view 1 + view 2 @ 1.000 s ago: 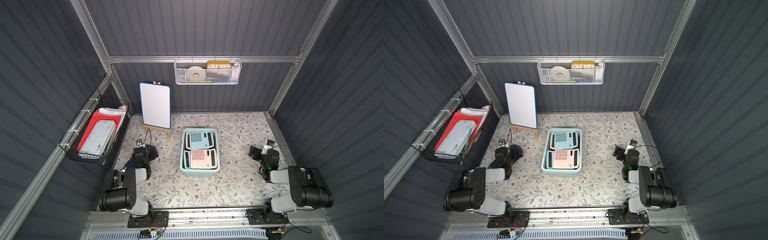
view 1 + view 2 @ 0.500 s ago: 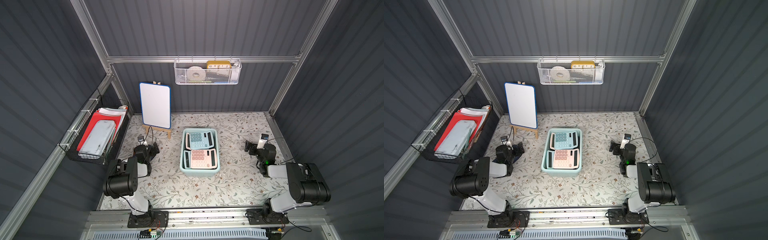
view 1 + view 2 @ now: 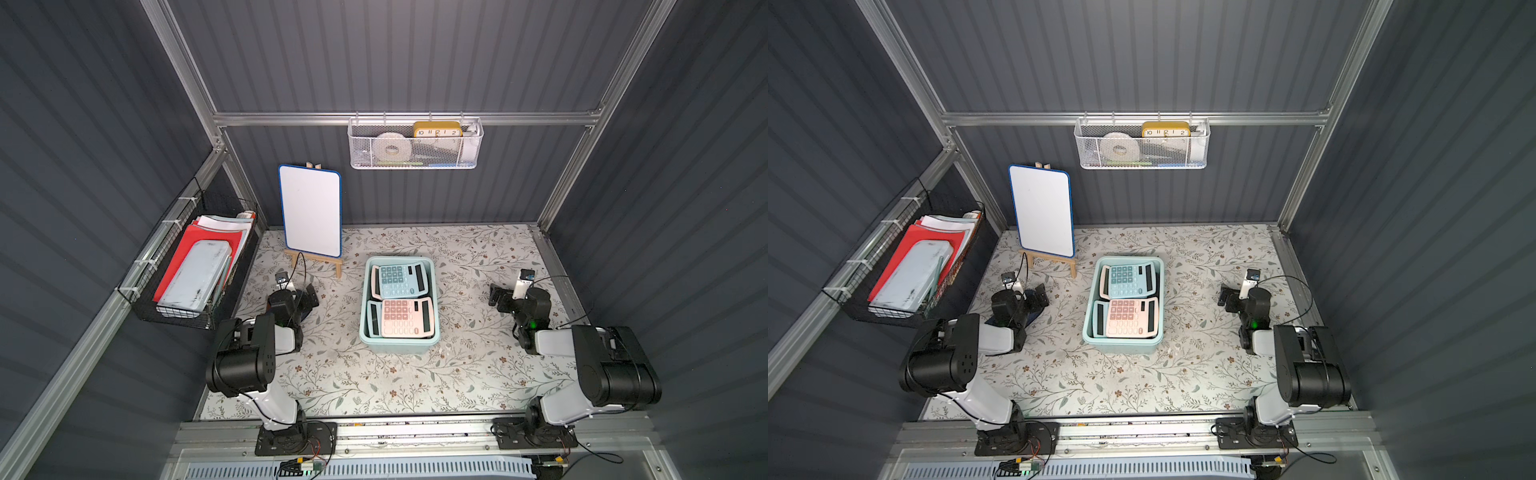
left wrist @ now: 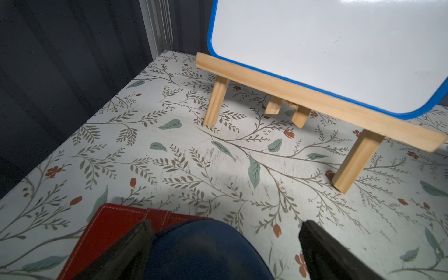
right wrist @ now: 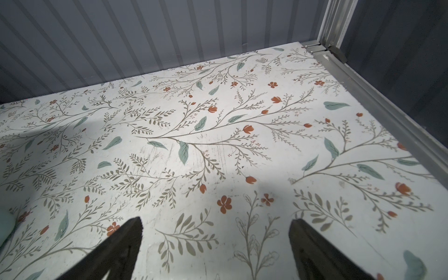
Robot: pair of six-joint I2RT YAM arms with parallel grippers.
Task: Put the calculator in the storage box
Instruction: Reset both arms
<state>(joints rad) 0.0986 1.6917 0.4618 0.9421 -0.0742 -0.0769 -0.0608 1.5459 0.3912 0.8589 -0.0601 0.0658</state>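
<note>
Over the last second both arms have shifted only slightly, and the left claw [image 3: 309, 296] and right claw [image 3: 496, 296] are now still. Each claw is spread fully wide and grips nothing.

The box sits at the table's centre, with the left claw at its 9 o'clock and the right claw at its 3 o'clock, both well apart from it. Inside it, a teal calculator [image 3: 398, 281] lies toward 12 o'clock and a pink calculator [image 3: 401, 318] toward 6.

The table [image 3: 374, 386] is covered by a scuffed white sheet printed with leaves and red flowers. Dark grey ribbed walls on an aluminium frame close three sides.

- **11 o'clock:** a blue-edged whiteboard [image 3: 310, 210] leans on a wooden easel [image 3: 316, 262].
- **12 o'clock:** a white mesh basket [image 3: 415, 160] hangs from the back rail.
- **9 o'clock:** a black wire basket [image 3: 195, 320] on the side wall holds red folders.

Below the left claw lie a red stitched cover [image 4: 116, 225] and a dark blue rounded object [image 4: 201, 247].
</note>
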